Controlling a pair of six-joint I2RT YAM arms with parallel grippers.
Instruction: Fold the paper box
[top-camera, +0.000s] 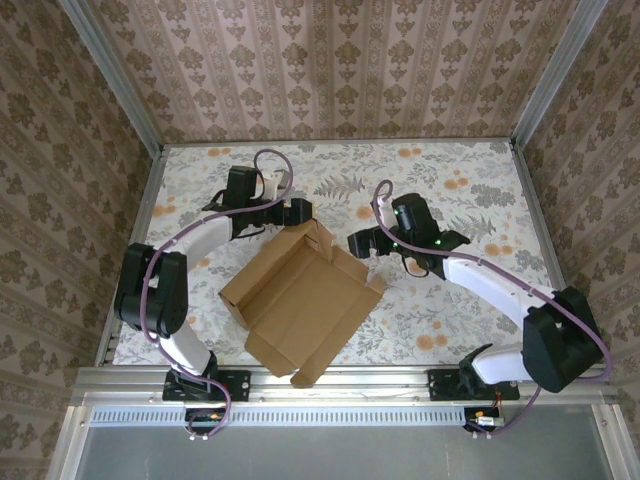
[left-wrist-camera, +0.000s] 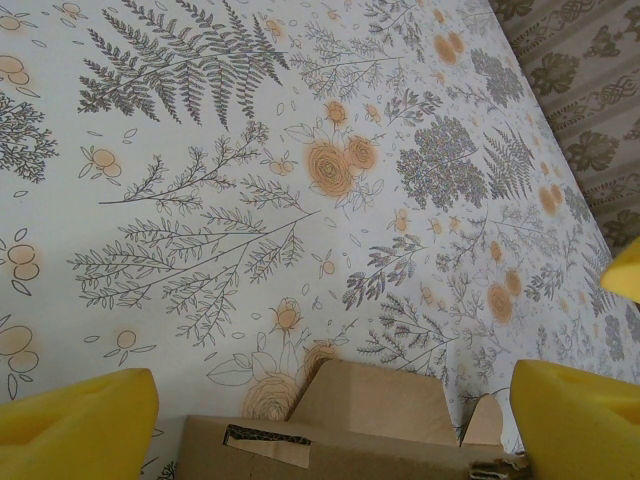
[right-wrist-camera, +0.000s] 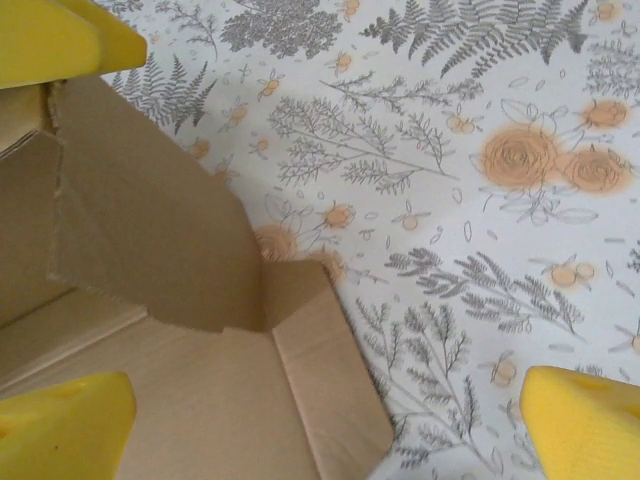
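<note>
**Top view.** A plain brown die-cut cardboard paper box (top-camera: 300, 300) is seen lying open at the centre of the frame, turned diagonally. It rests on a table (top-camera: 470, 190) covered with a pale cloth printed with grey ferns and orange flowers. The box's walls are raised at its upper corner. The lower panels lie flat, and one corner reaches the aluminium rail (top-camera: 400, 380) at the bottom of the frame. The black left gripper (top-camera: 297, 211) is placed just above the box's upper left edge. The black right gripper (top-camera: 362, 243) is placed just beside the box's upper right corner. Jaw state is hard to read from here.

**Left wrist view.** Yellow foam pads (left-wrist-camera: 75, 425) are seen at the lower left and lower right corners, set wide apart with nothing clamped, so the jaws are parted. Along the bottom centre a box wall is seen edge-on, with a folded tab and a dark narrow slot (left-wrist-camera: 262, 436). This detail is not made out from above.

**Right wrist view.** The yellow fingers (right-wrist-camera: 585, 425) are likewise spread to the lower corners, unclosed on anything. The left half of the frame is taken by the box interior: a raised wall with a ragged cut edge, the floor panel, and a side flap lying on the cloth. A further yellow shape (right-wrist-camera: 60, 40) is noted at the upper left corner; its owner cannot be told.

**Markings.** All cardboard faces seen are plain brown.
</note>
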